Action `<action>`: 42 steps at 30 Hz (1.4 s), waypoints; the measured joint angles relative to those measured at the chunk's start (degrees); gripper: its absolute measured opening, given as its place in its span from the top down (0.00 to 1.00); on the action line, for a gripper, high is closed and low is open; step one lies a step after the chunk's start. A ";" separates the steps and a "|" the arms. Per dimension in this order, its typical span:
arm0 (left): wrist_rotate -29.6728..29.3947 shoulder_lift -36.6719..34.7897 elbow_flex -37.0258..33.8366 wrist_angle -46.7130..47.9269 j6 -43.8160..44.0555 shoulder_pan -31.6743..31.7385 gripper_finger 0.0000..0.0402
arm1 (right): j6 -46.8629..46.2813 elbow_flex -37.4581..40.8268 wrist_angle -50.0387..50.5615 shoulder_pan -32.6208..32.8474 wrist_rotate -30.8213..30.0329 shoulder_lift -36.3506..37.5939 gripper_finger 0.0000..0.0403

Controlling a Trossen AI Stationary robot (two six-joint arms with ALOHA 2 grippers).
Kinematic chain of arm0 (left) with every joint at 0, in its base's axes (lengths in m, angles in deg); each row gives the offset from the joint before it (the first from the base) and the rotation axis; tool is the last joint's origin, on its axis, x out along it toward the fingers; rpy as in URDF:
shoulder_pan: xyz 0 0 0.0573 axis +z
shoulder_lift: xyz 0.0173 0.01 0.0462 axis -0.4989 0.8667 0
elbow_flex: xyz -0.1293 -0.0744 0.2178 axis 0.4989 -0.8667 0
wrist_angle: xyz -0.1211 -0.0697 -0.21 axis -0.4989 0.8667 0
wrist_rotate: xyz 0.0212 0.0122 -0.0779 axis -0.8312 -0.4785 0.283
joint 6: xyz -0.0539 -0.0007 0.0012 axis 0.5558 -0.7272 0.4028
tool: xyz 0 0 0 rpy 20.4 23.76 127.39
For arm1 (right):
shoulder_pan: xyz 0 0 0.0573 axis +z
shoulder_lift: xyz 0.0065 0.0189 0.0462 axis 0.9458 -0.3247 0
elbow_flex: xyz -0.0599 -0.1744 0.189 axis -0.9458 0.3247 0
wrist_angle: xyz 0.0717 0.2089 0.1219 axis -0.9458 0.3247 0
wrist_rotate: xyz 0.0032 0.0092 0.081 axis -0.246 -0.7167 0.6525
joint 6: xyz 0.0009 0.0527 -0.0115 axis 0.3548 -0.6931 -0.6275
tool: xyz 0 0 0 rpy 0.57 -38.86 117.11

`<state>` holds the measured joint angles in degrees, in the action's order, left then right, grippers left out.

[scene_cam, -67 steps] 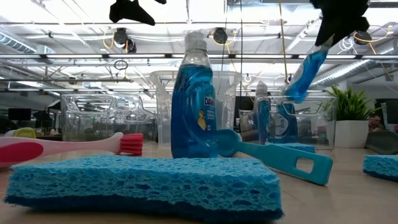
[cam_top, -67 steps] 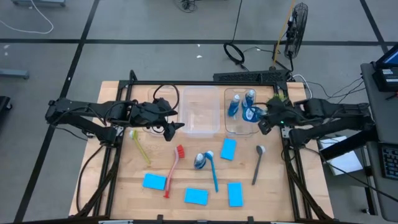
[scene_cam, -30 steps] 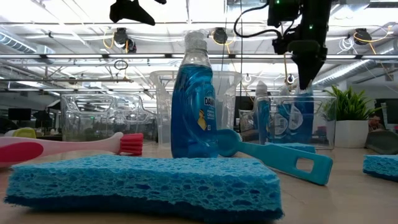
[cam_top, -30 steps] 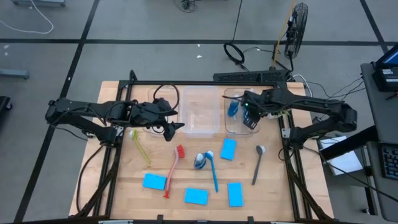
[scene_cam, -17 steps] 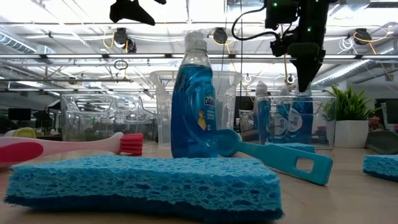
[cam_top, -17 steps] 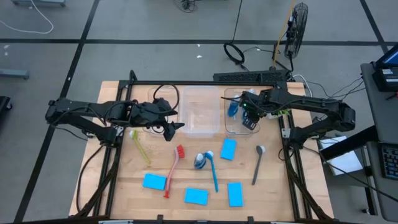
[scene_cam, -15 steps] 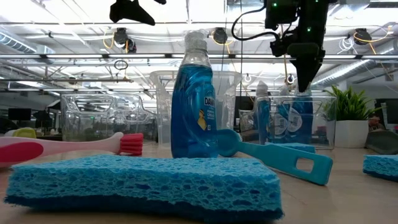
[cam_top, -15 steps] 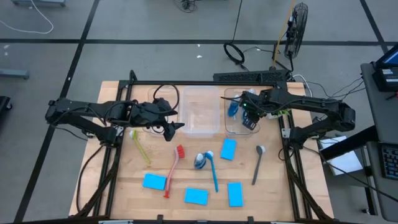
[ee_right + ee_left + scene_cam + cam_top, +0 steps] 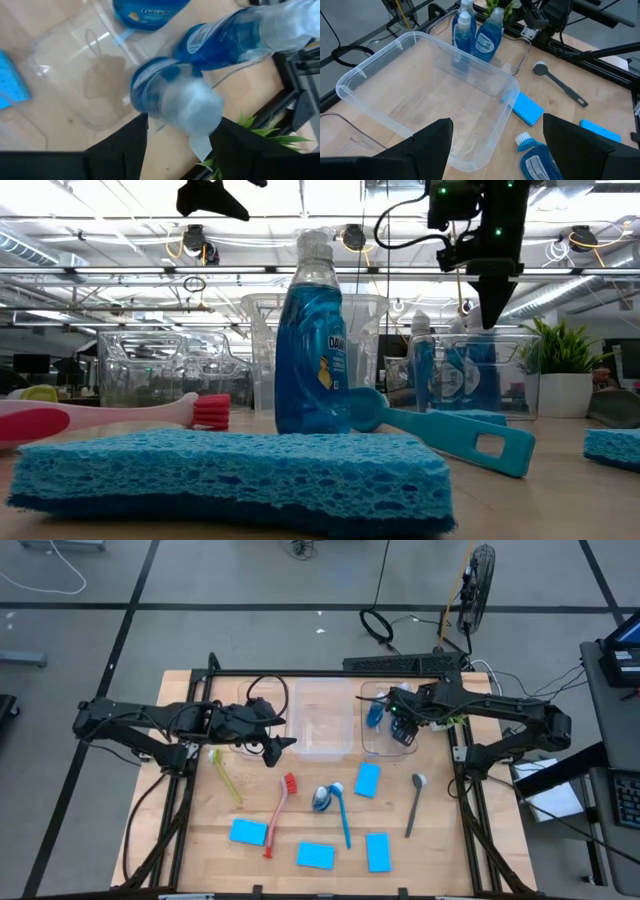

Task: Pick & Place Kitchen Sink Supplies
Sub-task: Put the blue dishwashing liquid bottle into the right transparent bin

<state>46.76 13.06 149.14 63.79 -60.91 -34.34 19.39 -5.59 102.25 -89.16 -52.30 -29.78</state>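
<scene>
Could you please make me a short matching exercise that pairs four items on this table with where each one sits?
Items:
1. grey brush
2. yellow-green brush
3. middle bin
4. bottle on the tabletop

Places:
A. below the left gripper
B. nothing inside
C. beside the blue brush
D. near the table's right edge

Pairs: 1-D, 2-A, 3-B, 4-C

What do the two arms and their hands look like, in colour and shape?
Both arms are black and made of slim jointed links. The left arm carries a looped black cable near its wrist. The right arm shows small green lights near its hand. The left hand has two broad, flat, matte black fingers. The right hand has the same.
</scene>
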 joint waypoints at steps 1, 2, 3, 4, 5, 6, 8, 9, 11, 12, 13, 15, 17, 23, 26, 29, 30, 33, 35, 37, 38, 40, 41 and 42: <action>0.03 0.00 0.00 0.00 0.02 -0.01 0.23 | 0.02 0.00 0.02 0.00 -0.04 0.00 0.51; 0.03 -0.01 0.00 0.00 0.02 0.01 0.23 | 0.02 0.00 0.00 0.00 -0.02 0.00 0.51; 0.03 -0.01 0.00 0.00 0.02 -0.02 0.23 | 0.05 0.00 -0.06 0.00 -0.04 0.00 0.50; 0.03 -0.01 0.00 0.00 0.03 -0.01 0.23 | 0.18 0.00 -0.06 0.00 0.00 0.00 0.50; 0.05 -0.01 0.00 0.00 0.04 0.00 0.23 | 0.20 0.00 -0.06 0.00 0.02 0.00 0.50; 0.05 -0.01 0.00 0.00 0.04 0.01 0.23 | 0.20 0.00 -0.06 0.00 0.01 0.00 0.50; 0.03 0.00 0.00 0.00 0.04 -0.01 0.23 | 0.22 0.00 -0.06 0.00 -0.06 0.02 0.50; 0.03 -0.01 0.00 0.00 0.04 -0.02 0.23 | 0.21 0.00 -0.06 0.00 -0.25 0.14 0.51; 0.03 -0.01 0.00 0.00 0.04 0.01 0.23 | 0.25 0.02 -0.16 0.02 -1.51 0.64 0.51; 0.03 -0.01 0.00 0.00 0.04 -0.02 0.23 | 0.29 0.02 -0.19 0.02 -1.78 0.99 0.50; 0.03 -0.01 0.00 0.00 0.04 0.00 0.23 | 0.32 0.02 -0.17 0.02 -2.18 1.35 0.50; 0.03 -0.01 0.00 0.00 0.07 -0.02 0.23 | 0.28 0.02 -0.19 0.02 -2.75 2.49 0.49; 0.03 0.00 0.00 0.00 0.08 -0.01 0.23 | 0.12 0.02 -0.45 0.02 -2.77 3.89 0.49; 0.03 0.01 0.00 0.00 0.13 0.01 0.23 | -1.36 0.02 -0.68 0.21 -2.59 8.81 0.50; 0.03 -0.01 0.00 0.00 0.13 0.01 0.23 | -1.62 0.02 -0.72 0.60 -2.59 11.71 0.50; 0.01 -0.01 0.00 0.00 0.13 0.00 0.23 | -2.70 0.02 -1.21 0.72 -2.50 14.60 0.50; 0.03 -0.01 0.00 0.00 0.13 -0.01 0.23 | -3.24 0.02 -1.50 0.72 -2.38 15.61 0.50; 0.01 -0.01 0.00 0.00 0.13 -0.01 0.23 | -4.48 0.02 -2.33 0.72 -0.48 18.76 0.50; 0.02 -0.01 0.00 -0.02 0.13 -0.01 0.23 | -4.63 0.02 -2.97 0.72 1.58 20.78 0.50; 0.03 -0.01 0.00 0.00 0.13 -0.02 0.23 | -4.63 0.02 -3.60 0.72 3.42 22.80 0.50; 0.01 -0.01 0.00 -0.01 0.13 -0.01 0.23 | -4.80 0.02 -3.90 0.74 4.13 23.81 0.50; 0.01 -0.01 0.00 -0.02 0.19 0.00 0.23 | -5.48 0.02 -3.82 0.74 5.14 25.70 0.50; 0.02 -0.01 0.00 -0.02 0.45 -0.01 0.23 | -6.04 0.02 -3.74 0.76 5.27 26.66 0.50; 0.02 0.01 0.00 -0.02 0.75 0.00 0.23 | -6.24 0.02 -3.54 0.76 5.70 27.54 0.50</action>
<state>46.78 13.06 149.14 63.76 -60.16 -34.34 13.16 -5.56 98.72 -88.40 -46.60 -2.24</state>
